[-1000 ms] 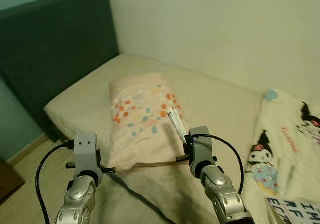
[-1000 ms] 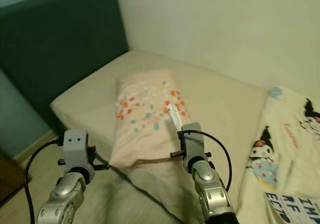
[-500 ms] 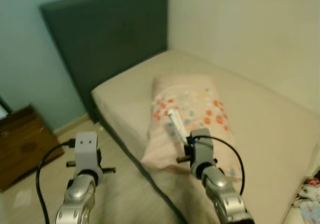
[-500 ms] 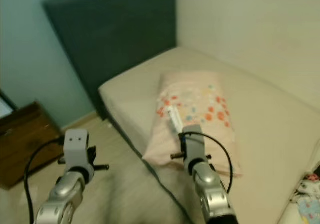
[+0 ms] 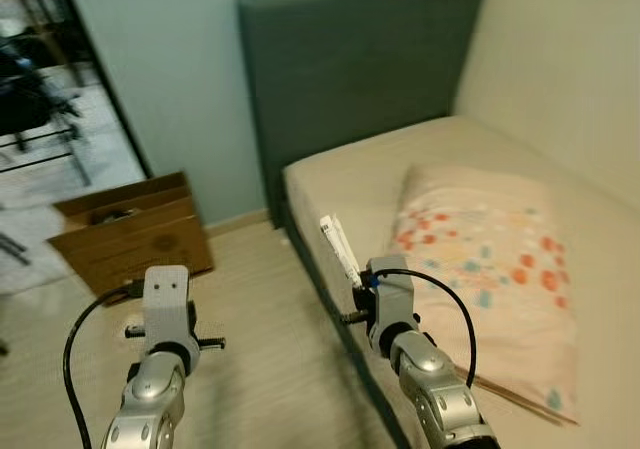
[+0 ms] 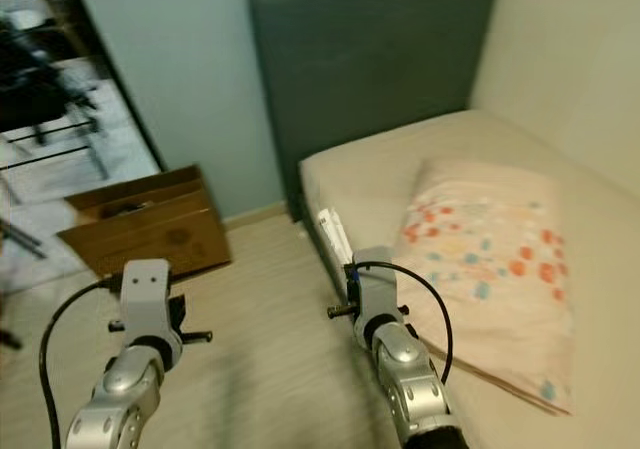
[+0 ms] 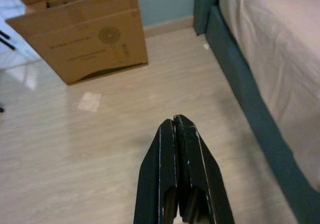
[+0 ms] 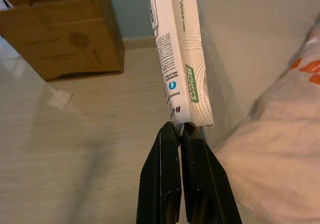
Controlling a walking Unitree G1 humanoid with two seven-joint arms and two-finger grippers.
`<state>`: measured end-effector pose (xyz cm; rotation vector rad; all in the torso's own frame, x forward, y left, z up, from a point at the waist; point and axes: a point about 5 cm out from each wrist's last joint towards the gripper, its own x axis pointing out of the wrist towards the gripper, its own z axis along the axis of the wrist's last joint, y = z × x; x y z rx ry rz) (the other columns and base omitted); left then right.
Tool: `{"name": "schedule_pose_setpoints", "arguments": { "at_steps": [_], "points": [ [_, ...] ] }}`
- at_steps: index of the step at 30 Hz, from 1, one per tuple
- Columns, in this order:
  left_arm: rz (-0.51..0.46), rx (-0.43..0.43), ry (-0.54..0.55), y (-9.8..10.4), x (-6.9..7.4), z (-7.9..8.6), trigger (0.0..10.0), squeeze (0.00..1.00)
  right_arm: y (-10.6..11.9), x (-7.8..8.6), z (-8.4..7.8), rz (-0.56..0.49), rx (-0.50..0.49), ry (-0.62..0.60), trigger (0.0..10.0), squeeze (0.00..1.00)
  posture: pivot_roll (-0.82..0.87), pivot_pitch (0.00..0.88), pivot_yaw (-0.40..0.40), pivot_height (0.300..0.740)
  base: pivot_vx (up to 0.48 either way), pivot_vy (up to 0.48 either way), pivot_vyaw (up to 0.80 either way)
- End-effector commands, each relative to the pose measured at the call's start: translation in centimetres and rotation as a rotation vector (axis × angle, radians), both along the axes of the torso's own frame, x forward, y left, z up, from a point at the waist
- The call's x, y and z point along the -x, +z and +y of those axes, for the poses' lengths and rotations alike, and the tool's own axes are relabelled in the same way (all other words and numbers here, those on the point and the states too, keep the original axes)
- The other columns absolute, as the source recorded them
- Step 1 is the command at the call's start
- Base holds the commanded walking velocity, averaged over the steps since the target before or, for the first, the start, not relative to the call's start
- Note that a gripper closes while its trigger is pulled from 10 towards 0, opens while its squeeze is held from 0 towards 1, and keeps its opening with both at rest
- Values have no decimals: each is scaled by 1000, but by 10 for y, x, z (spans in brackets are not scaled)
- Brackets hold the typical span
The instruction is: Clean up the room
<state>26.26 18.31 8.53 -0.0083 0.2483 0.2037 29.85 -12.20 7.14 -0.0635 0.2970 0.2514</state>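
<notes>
— The fingers (image 7: 181, 149) on the left gripper (image 7: 175, 121) are pressed flat together with nothing between them, hanging over the pale wood floor (image 7: 100, 154).

— And beyond them?

— A brown cardboard box (image 5: 130, 231) stands on the floor against the blue wall (image 5: 170, 59), flaps up. A small scrap of paper (image 7: 89, 102) lies on the boards near it.

— What about the right gripper (image 8: 179, 126)?

— Its fingers are pinched tight on the lower end of a white packet with green print (image 8: 175, 49), which sticks up and away from the tips. From the head views the white packet sits just at the near edge of the bed (image 5: 370, 184), in the air, not resting on anything.

— And further right?

— The dark grey headboard (image 5: 350, 59) stands at the bed's head, and a pink pillow with orange and blue spots (image 5: 490, 269) lies on the beige sheet, beside the cream wall (image 5: 570, 59).
</notes>
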Motion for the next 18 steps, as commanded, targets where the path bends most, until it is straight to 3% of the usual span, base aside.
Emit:
{"name": "schedule_pose_setpoints", "arguments": {
  "at_steps": [1,8,18],
  "points": [
    [8,-8,47,-6,5,7,10000,0,-2,1,2,-3,5,3,10000,0,-26,94,-13,740,0,0,800],
    [35,-23,128,-17,14,17,10000,0,3,-5,-5,-36,53,-6,10000,0,-29,90,-40,740,0,0,800],
    [48,-11,127,-21,14,7,10000,0,11,-15,-15,-56,89,0,10000,0,-28,82,-97,740,0,0,800]
  ]
}}
